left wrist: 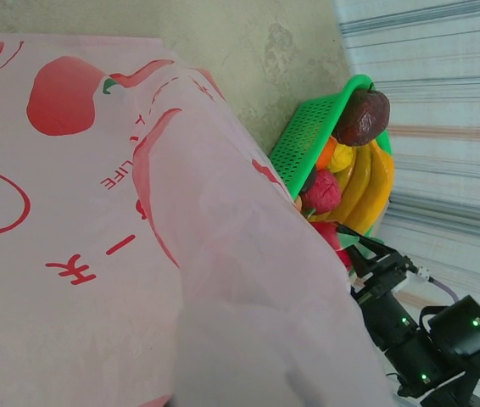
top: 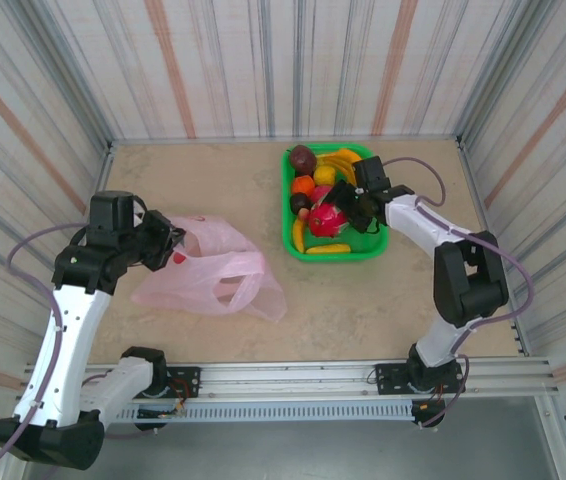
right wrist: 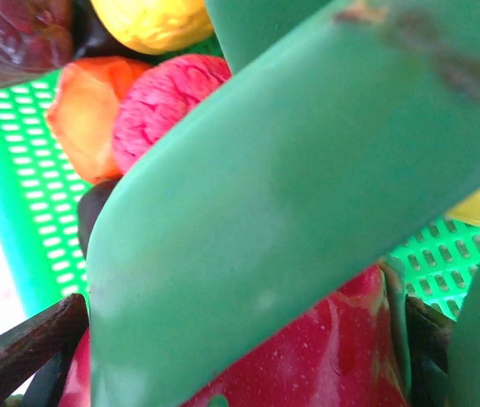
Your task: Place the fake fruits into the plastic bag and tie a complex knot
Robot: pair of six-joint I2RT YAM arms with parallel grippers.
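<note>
- We start with the beige table (top: 383,300), which is boxed in by striped walls (top: 263,60) on three sides.
- The pink plastic bag (top: 213,280) hangs crumpled from the raised left gripper over the table's left half, well apart from the basket. In the left wrist view its red prints (left wrist: 62,106) spread across the thin film.
- The green mesh basket (top: 348,255) sits right of centre, toward the far wall, and the fake fruits (top: 325,175) lie inside it.
- Among them we see a bunch of yellow bananas (top: 343,160) at the far edge and a dark purple fruit (top: 303,157) at the far left corner. An orange one (top: 303,185) lies just nearer than that, and a single banana (top: 328,248) runs along the near wall.
- The pink dragon fruit (top: 325,218) is held up mid-basket, and its green scales (right wrist: 265,195) loom large in the right wrist view.
- The right gripper (top: 351,212) reaches into the basket, its dark fingers (right wrist: 19,352) pressed on either flank of the dragon fruit.
- The left gripper (top: 168,243) meets the bag's left edge. We cannot tell whether its fingers are apart or together.
</note>
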